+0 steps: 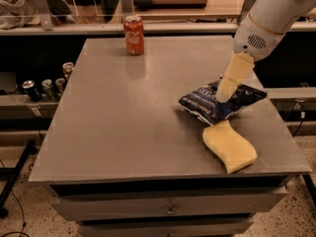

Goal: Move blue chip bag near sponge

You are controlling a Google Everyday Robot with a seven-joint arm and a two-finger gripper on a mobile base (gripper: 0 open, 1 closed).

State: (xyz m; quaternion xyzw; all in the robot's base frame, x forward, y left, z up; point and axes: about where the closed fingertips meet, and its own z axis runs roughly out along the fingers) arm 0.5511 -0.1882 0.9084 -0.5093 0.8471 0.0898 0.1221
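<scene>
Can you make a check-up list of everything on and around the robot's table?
Surface: grey table, flat.
Job's things: chip bag lies on the right side of the table; its lower edge meets the sponge, which lies near the front right corner.
Clutter: one red soda can, upright, at the back edge, far from the bag.
Gripper: gripper reaches down from the right and rests on top of the bag.
Cables: thin cable on the floor at the left.
Surroundings: cans on a low shelf to the left; drawer under the table.
</scene>
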